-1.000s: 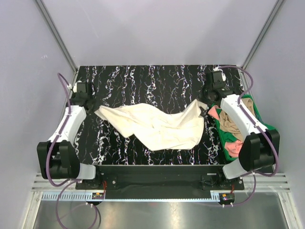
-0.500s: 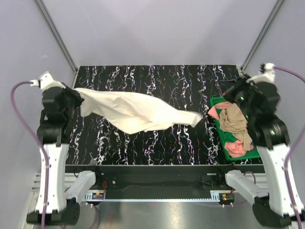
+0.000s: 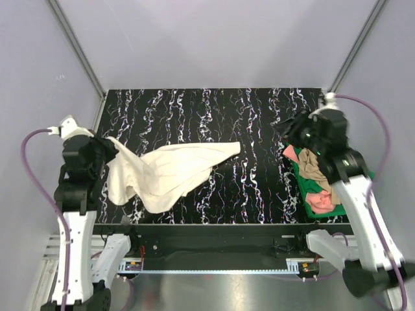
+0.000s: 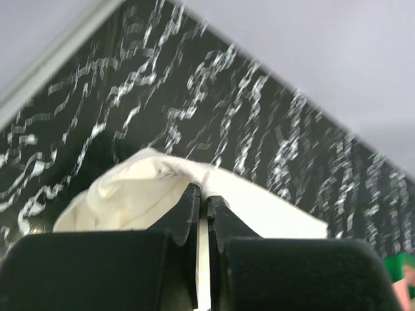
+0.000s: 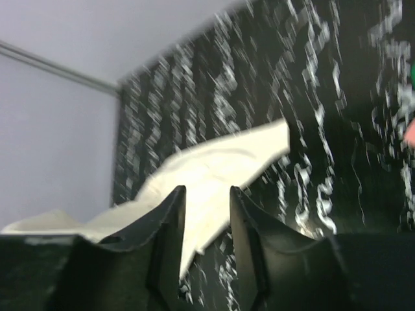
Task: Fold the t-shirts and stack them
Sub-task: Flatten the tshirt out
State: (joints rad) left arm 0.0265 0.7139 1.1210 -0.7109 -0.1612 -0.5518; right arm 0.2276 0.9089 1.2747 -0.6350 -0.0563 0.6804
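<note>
1. Step in hand looks like spreading: cream shirt (image 3: 170, 170) lies rumpled on worktop (image 3: 259, 110), left of centre.
2. Left hand (image 4: 201, 195) pinches its left edge; right hand (image 5: 206, 190) open, empty.
3. Next, likely: right hand takes the free corner and pulls it flat.

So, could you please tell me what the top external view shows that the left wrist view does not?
Only the top external view shows the tan t-shirt heaped in the green bin, and the right arm beside it. Only the left wrist view shows the left gripper close up, shut on a fold of the cream t-shirt. Both show that shirt, the black marbled table and the bin, a mere sliver in the wrist view.
</note>
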